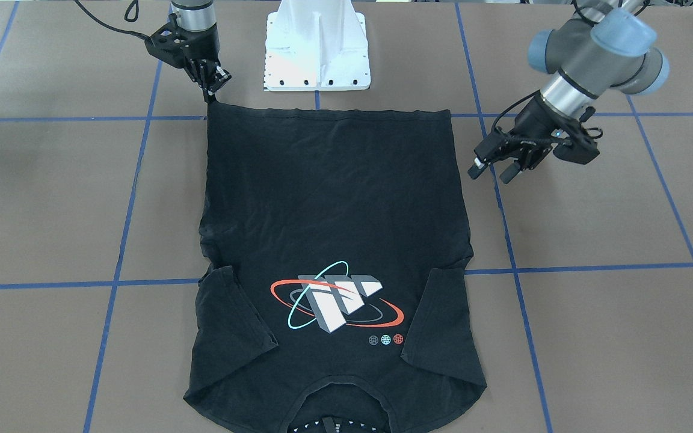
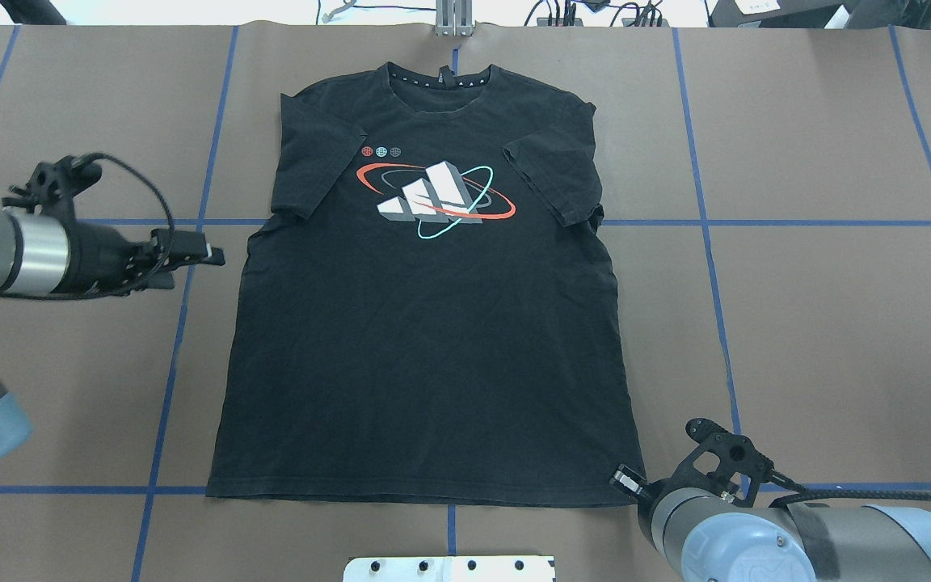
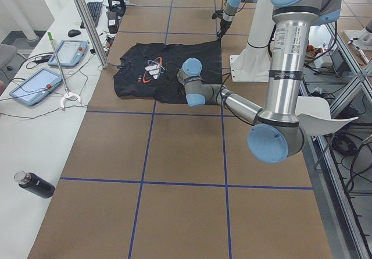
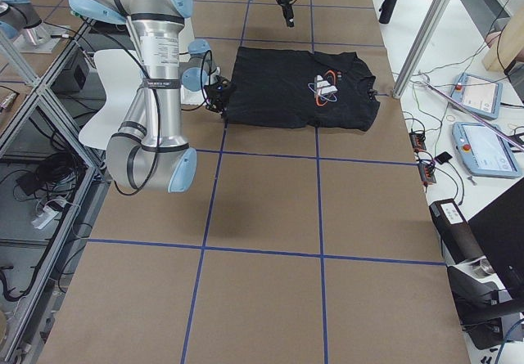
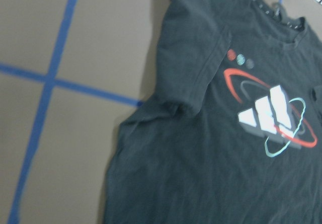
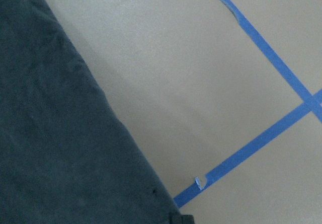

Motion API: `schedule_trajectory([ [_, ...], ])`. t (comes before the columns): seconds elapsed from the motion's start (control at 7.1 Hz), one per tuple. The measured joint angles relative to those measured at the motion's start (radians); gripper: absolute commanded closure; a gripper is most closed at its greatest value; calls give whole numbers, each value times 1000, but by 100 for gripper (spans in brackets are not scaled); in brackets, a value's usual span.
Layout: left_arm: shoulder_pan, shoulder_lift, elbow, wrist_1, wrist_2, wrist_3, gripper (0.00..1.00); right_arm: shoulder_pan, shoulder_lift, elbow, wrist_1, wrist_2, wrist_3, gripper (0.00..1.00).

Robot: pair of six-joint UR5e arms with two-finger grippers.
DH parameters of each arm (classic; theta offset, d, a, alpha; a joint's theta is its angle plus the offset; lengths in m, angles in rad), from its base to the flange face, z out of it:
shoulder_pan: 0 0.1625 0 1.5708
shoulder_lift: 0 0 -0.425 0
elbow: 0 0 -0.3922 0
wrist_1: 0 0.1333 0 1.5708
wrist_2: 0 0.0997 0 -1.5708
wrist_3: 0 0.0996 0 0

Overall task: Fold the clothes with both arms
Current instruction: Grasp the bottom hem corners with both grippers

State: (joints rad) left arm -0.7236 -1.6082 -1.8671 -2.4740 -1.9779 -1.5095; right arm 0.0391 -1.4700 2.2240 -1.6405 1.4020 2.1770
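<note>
- You see the black T-shirt (image 1: 334, 198) lying flat, print up, with its hem towards the white base (image 1: 317, 48).
- The right gripper (image 1: 213, 90) grips one hem corner.
- The left gripper (image 1: 492, 172) is just beside the shirt's side edge, fingers spread.

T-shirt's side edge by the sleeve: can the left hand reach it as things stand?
Probably yes: the open left hand hangs beside that edge of the T-shirt, only bare table between.
</note>
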Motion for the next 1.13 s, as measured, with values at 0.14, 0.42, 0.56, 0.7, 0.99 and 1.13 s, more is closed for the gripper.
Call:
schedule_trajectory([
  [0.14,62,48,-33,2,35,-44,1,0,-5,2,-4,6,0,100],
  [0.42,205,137,-109,25,142,-198,1,0,-12,6,-11,21,1,100],
  [0.56,254,156,-147,74,162,-246,1,0,-14,10,-18,31,0,100],
  [0.7,295,159,-182,136,183,-293,1,0,-14,16,-26,39,-2,100],
  [0.99,406,148,-210,240,292,-367,5,-4,-24,24,-45,47,-4,100],
  [1.13,450,118,-214,331,327,-384,13,-5,-36,30,-49,51,-5,100],
])
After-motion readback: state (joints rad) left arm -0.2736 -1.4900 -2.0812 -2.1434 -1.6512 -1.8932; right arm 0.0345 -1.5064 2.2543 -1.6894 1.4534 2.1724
